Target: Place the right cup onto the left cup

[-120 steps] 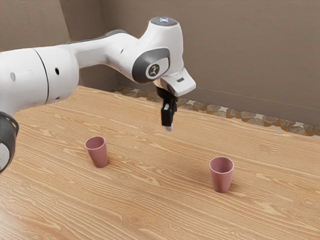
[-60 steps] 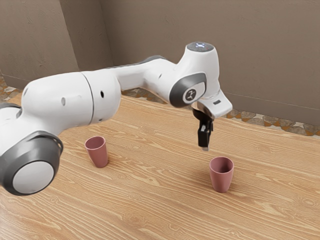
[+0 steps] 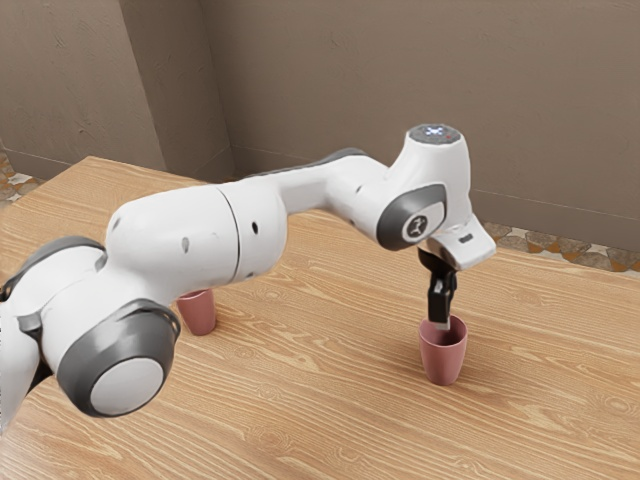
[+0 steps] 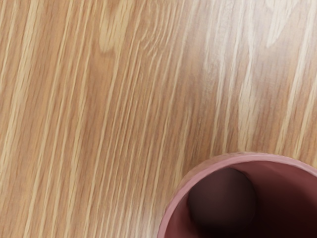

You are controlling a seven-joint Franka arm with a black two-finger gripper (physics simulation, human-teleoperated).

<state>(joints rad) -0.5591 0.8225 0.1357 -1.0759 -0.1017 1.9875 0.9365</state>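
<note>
Jaws at the mouth of the exterior view's right pink cup [image 3: 443, 364], spread or together unclear.

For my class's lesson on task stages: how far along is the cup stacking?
Done: my gripper is at the mouth of the cup on the exterior view's right.
In hand: probably the grasp; that cup stands on the table.
Left: lifting it, carrying it over and setting it onto the other cup, which stands apart, partly behind my arm.

Wood-grained table [image 3: 300, 420], pale streaks. Plain brown wall [image 3: 320, 70] behind. Stone-patterned floor [image 3: 520, 243] beyond table's far edge.
</note>
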